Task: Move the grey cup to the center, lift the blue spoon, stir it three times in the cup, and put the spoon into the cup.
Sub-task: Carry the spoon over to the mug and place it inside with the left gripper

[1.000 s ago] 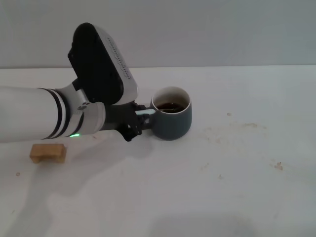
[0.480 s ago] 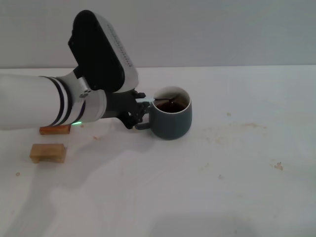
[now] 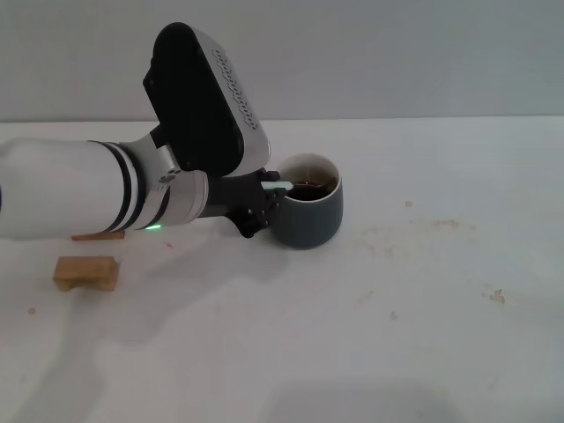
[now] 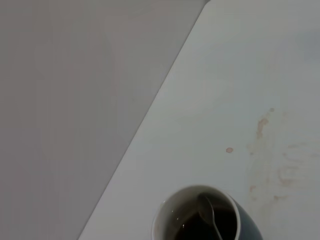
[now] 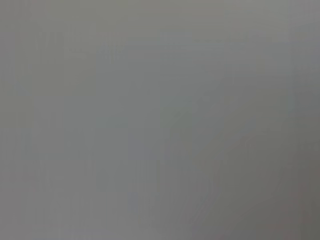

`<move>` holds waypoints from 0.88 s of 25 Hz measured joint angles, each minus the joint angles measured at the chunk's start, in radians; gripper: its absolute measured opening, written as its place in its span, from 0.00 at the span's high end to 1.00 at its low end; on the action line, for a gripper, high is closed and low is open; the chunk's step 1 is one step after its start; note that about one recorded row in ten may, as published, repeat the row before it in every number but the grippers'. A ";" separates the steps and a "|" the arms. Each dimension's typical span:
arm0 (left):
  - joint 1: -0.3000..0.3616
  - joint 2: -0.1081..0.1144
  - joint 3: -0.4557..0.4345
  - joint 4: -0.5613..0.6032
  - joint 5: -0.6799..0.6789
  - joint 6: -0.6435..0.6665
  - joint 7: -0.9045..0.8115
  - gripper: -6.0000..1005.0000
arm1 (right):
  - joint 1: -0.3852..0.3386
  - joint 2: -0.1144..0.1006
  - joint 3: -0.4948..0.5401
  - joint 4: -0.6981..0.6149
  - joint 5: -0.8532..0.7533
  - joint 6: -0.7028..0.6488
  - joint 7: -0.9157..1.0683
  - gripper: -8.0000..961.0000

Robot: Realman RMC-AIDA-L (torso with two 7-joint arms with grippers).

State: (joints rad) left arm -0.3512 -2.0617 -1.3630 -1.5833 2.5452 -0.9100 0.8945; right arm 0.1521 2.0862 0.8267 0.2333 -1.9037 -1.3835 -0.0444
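Observation:
The grey cup (image 3: 307, 211) stands near the middle of the white table, holding dark liquid. My left gripper (image 3: 263, 201) is at the cup's left rim, shut on the pale handle of the blue spoon (image 3: 275, 187). The spoon's metal stem and bowl reach into the cup. The left wrist view shows the cup (image 4: 200, 220) from above with the spoon's bowl (image 4: 207, 210) dipped in the liquid. The cup's handle is hidden behind the gripper. The right gripper is not in view; its wrist view shows only a blank grey surface.
A small wooden block (image 3: 85, 272) lies on the table at the left, and the edge of a second one (image 3: 97, 235) shows under my left arm. Brownish specks and stains (image 3: 432, 233) mark the table to the right of the cup.
My left arm has shifted right and a little up, carrying the spoon over the cup's rim. The spoon's end has moved inside the cup. The cup has stayed in place.

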 joint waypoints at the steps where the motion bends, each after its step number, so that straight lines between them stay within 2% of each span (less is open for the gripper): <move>1: 0.000 0.000 0.000 0.000 0.000 0.000 0.000 0.85 | 0.000 0.000 0.000 0.000 0.000 0.000 0.000 0.99; 8: 0.048 0.001 0.000 -0.072 0.033 -0.042 -0.006 0.85 | 0.005 0.000 -0.011 0.003 -0.001 0.000 0.000 0.99; 22: 0.060 0.001 -0.032 -0.064 0.049 -0.061 -0.021 0.85 | 0.002 0.000 -0.018 0.015 -0.001 -0.004 0.000 0.99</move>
State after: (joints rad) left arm -0.2915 -2.0604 -1.3948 -1.6476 2.5947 -0.9705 0.8735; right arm 0.1541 2.0862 0.8090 0.2484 -1.9052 -1.3874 -0.0445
